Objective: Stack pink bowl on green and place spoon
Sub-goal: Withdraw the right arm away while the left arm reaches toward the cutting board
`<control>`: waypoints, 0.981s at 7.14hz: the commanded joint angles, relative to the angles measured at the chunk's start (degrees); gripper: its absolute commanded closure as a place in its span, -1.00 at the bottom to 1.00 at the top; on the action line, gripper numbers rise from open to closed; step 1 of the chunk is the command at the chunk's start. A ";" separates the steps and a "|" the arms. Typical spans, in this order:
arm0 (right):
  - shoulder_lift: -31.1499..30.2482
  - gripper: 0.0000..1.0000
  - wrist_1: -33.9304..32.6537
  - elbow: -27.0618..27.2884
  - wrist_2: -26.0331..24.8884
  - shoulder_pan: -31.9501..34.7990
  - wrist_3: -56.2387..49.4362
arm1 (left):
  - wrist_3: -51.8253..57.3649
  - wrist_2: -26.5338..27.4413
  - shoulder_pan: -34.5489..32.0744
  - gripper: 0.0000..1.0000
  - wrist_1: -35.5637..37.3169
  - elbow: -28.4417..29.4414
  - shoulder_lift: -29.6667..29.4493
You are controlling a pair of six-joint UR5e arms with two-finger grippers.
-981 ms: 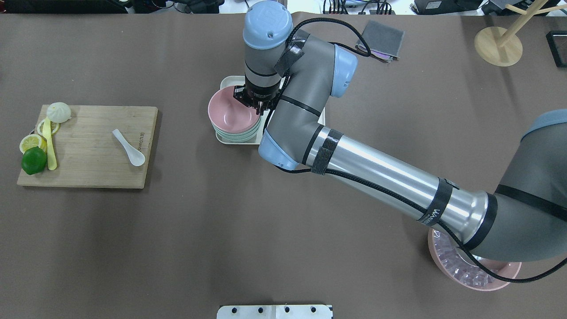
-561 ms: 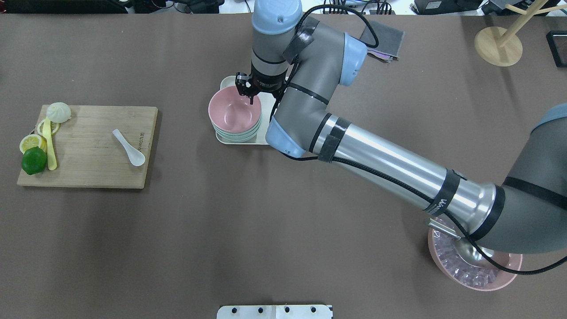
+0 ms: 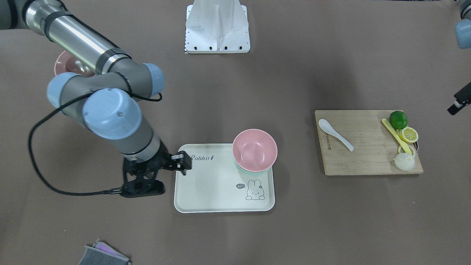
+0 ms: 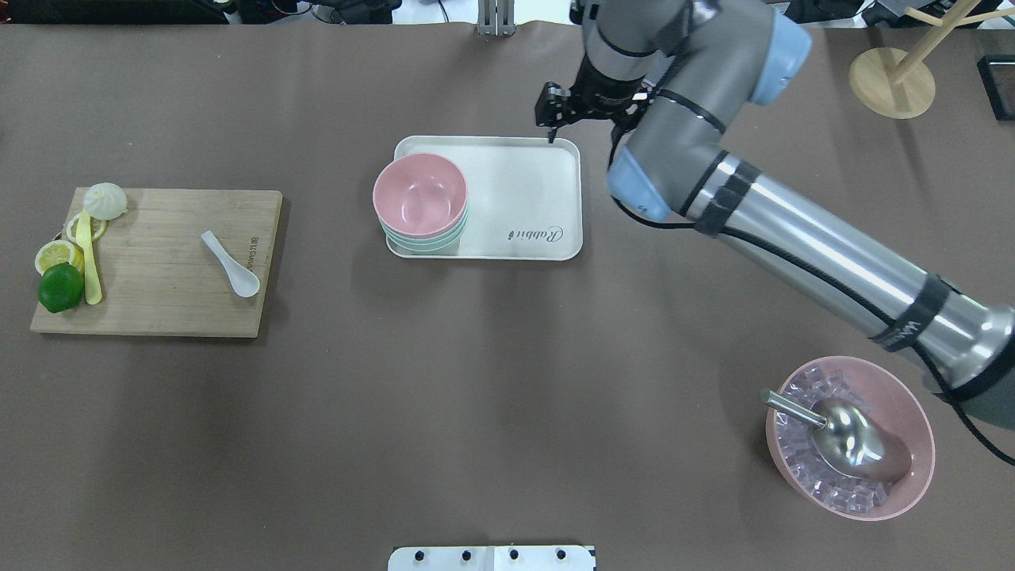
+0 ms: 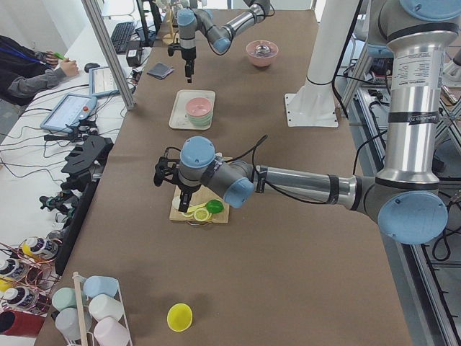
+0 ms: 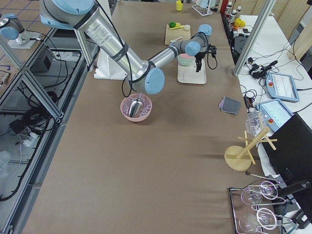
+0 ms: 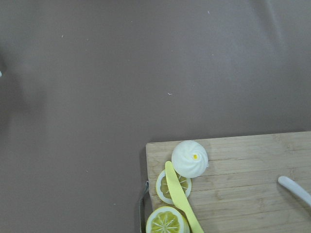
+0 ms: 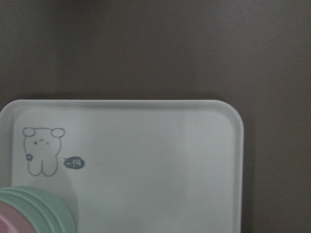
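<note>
pink bowl [image 4: 419,196] sits stacked on green bowl [image 4: 427,243].

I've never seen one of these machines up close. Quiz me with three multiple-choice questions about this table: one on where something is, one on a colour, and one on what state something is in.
1. Where is the spoon?
A. in a bowl
B. on the board
C. on the tray

2. What colour is the top bowl of the stack?
A. green
B. pink
C. yellow

3. The right hand is:
A. holding the spoon
B. holding a bowl
C. empty

Answers:
1. B: the spoon lies flat on the board, well away from the tray.
2. B: the pink bowl sits inside the green bowls.
3. C: the hand hangs by the tray's corner with nothing in it.
</note>
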 commanded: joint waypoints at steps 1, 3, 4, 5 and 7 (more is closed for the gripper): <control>-9.28 -1.00 -0.68 6.81 0.31 7.66 -9.17 | -18.45 11.02 11.25 -0.97 0.00 -3.34 -0.94; -12.11 -1.00 -3.13 7.35 2.40 13.63 -14.33 | -26.30 17.90 19.43 -0.96 0.43 -1.68 -4.88; -13.60 -1.00 -7.58 8.48 4.51 17.66 -21.25 | -29.56 21.33 22.78 -0.96 0.44 1.11 -8.20; -16.22 -1.00 -13.37 11.02 5.23 21.18 -28.89 | -33.07 24.49 26.38 -0.96 0.44 3.23 -10.76; -22.98 -1.00 -24.55 17.78 4.19 24.64 -40.96 | -39.31 28.38 30.97 -0.93 2.18 3.16 -12.27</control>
